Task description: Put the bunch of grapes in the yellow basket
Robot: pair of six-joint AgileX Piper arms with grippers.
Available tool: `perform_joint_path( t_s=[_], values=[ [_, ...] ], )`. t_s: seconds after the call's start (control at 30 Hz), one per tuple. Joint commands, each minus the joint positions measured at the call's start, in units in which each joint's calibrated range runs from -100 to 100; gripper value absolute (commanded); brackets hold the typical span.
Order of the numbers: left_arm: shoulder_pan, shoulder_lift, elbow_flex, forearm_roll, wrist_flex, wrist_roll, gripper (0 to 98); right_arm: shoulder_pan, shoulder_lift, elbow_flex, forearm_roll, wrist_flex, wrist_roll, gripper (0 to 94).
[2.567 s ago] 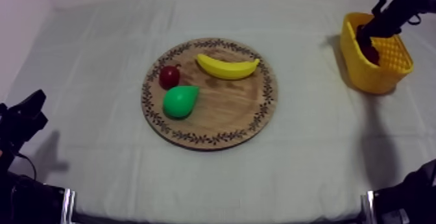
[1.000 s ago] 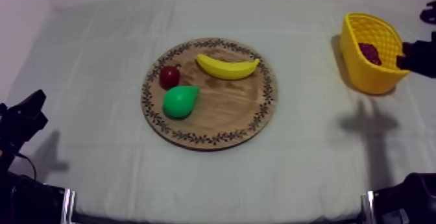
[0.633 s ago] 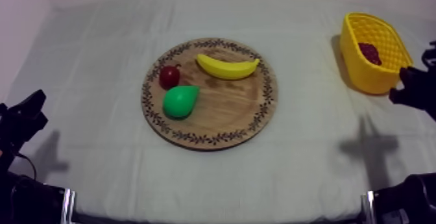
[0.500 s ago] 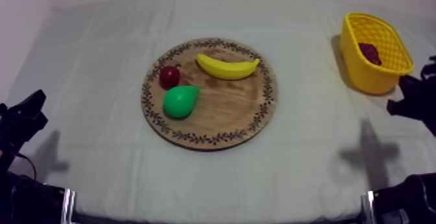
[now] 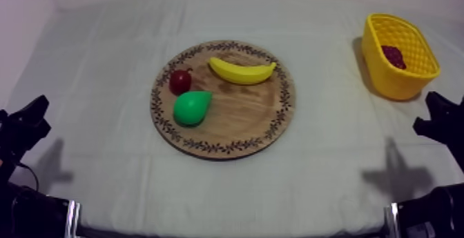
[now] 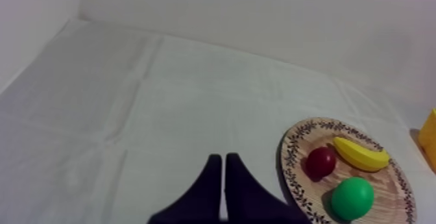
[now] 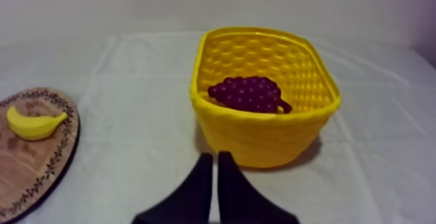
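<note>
Right gripper (image 7: 215, 155): its two black fingers (image 7: 194, 191) are pressed together into a narrow wedge and hold nothing. It hangs over the bare cloth (image 5: 103, 47) just short of the yellow basket (image 7: 259, 136), tips aimed at the basket's near wall, not touching it.

Left gripper (image 6: 224, 156): same state, two fingers (image 6: 207, 191) flat against each other, empty. It sits low at its own side of the table, tips pointing past the rim of the wooden board (image 5: 248, 116), well apart from it.

Counts:
- 1 bunch of grapes (image 7: 250, 94)
- 1 basket
- 1 board
- 3 fruits on the board: 1 banana (image 5: 242, 71), 1 pear (image 5: 191, 107), 1 small red fruit (image 5: 180, 81)

Grapes: dark purple, lying inside the basket on its floor, below the rim. The basket stands upright on the cloth at the right arm's side, toward the far end of the table, well apart from the board.

Board: round, patterned rim, flat in the middle of the table. The banana lies across its far part. The small red fruit is at the edge on the left arm's side, near the banana's end. The green pear sits just beside the red fruit on the near side; I can't tell whether those two touch. Banana and pear are apart.
</note>
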Motion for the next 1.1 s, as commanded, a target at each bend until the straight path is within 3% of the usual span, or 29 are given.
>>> perform_joint_path(
  t_s=[0.0, 0.47, 0.87, 1.07],
  values=[
    [0.00, 0.00, -0.03, -0.03, -0.05, -0.01, 0.1, -0.16, -1.93, 0.03, -0.01, 2.54, -1.36, 0.4],
    [0.00, 0.00, -0.03, -0.03, -0.05, -0.01, 0.1, -0.75, -3.34, 0.07, -0.52, 8.77, -2.94, 0.3],
    [0.00, 0.00, -0.03, -0.03, -0.05, -0.01, 0.1, -0.80, -3.35, 0.07, -0.36, 9.39, 9.37, 0.5],
    [0.00, 0.00, -0.03, -0.03, -0.05, -0.01, 0.1, -0.80, -3.35, 0.07, -0.36, 9.42, 11.25, 0.3]
  ],
)
